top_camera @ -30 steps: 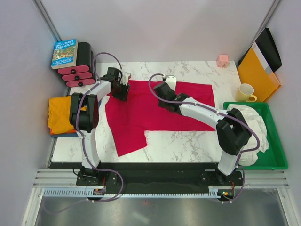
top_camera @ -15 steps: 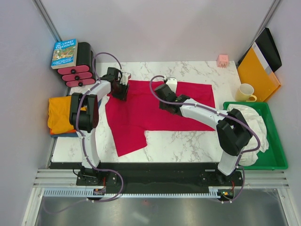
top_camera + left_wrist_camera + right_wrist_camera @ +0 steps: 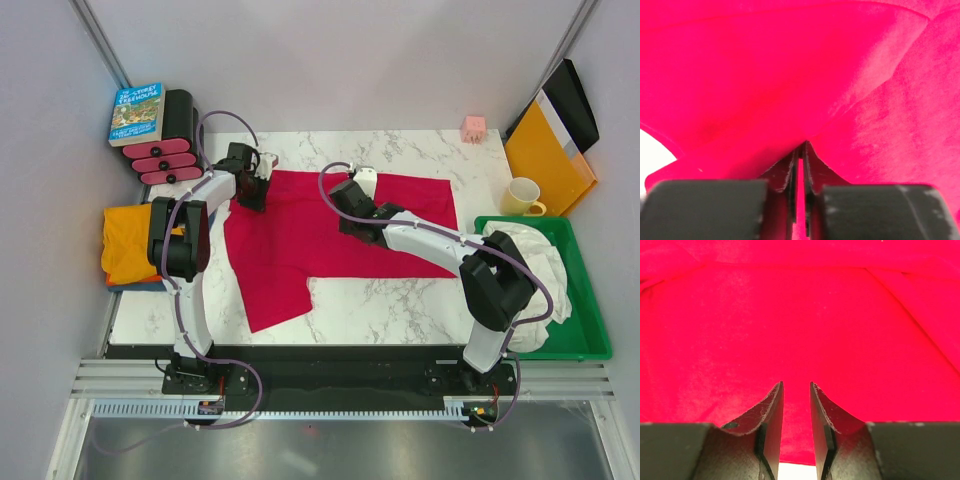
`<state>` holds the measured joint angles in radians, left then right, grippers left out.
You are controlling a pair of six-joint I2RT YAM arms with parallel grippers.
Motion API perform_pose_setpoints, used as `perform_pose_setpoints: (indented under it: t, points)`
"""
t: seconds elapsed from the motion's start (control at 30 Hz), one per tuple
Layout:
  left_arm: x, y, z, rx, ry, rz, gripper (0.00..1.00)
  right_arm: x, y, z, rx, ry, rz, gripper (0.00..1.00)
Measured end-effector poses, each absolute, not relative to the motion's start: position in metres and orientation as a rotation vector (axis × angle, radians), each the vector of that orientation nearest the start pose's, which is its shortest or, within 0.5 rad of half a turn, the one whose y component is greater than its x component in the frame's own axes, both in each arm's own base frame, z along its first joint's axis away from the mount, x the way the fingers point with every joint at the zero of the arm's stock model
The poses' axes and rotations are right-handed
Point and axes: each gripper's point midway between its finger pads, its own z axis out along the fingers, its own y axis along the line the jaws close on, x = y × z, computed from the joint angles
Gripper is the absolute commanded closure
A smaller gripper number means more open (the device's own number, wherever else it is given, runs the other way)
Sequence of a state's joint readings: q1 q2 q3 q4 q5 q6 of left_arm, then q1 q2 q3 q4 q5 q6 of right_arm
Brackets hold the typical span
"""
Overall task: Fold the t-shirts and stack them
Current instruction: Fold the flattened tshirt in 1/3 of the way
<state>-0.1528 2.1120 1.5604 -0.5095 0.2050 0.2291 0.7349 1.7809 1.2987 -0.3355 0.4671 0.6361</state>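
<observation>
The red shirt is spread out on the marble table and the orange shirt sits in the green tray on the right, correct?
Not quite. The orange shirt is not in the green tray; it lies at the left edge of the table, as the top external view shows. The tray holds white cloth. The red shirt is indeed spread on the marble table.

Bare desk (image 3: 400, 300) lies open at the near right, between the crimson red t-shirt (image 3: 300, 235) and the green tray (image 3: 592, 335), and in a narrow strip along the far edge. The right side is crowded with the tray's heaped white cloth (image 3: 535, 265), a yellow mug (image 3: 522, 196), a leaning folder (image 3: 545, 150) and a pink cube (image 3: 473, 127). At the far left, a book (image 3: 137, 112) on a black chest with pink drawers (image 3: 165, 150) and the orange t-shirt (image 3: 125, 245) hem in the left arm (image 3: 185, 230). The right arm (image 3: 430, 235) slants across the red shirt's right half.
</observation>
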Motion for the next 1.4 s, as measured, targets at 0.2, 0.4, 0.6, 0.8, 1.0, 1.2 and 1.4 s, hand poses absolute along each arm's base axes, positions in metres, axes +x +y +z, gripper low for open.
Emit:
perform_pose_setpoints:
  t: [0.2, 0.4, 0.6, 0.8, 1.0, 1.2, 1.4]
  points:
    - [0.476, -0.096, 0.033, 0.552, 2.537, -0.211, 0.98, 0.379, 0.267, 0.11, 0.104, 2.287, 0.154, 0.66]
    - [0.481, -0.096, 0.068, 0.544, 2.46, -0.192, 0.98, 0.379, 0.268, 0.113, 0.105, 2.281, 0.165, 0.67]
    - [0.463, -0.106, 0.098, 0.568, 2.397, -0.202, 0.98, 0.377, 0.266, 0.122, 0.111, 2.265, 0.181, 0.67]
    - [0.421, -0.121, 0.07, 0.639, 2.47, -0.248, 0.98, 0.371, 0.261, 0.121, 0.115, 2.262, 0.185, 0.67]
    - [0.385, -0.133, 0.045, 0.698, 2.543, -0.29, 0.98, 0.366, 0.257, 0.117, 0.12, 2.267, 0.183, 0.67]
    - [0.368, -0.144, 0.041, 0.743, 2.55, -0.314, 0.98, 0.362, 0.253, 0.117, 0.122, 2.269, 0.182, 0.67]
    - [0.365, -0.144, 0.04, 0.742, 2.558, -0.312, 0.52, 0.361, 0.252, 0.114, 0.128, 2.272, 0.183, 0.66]
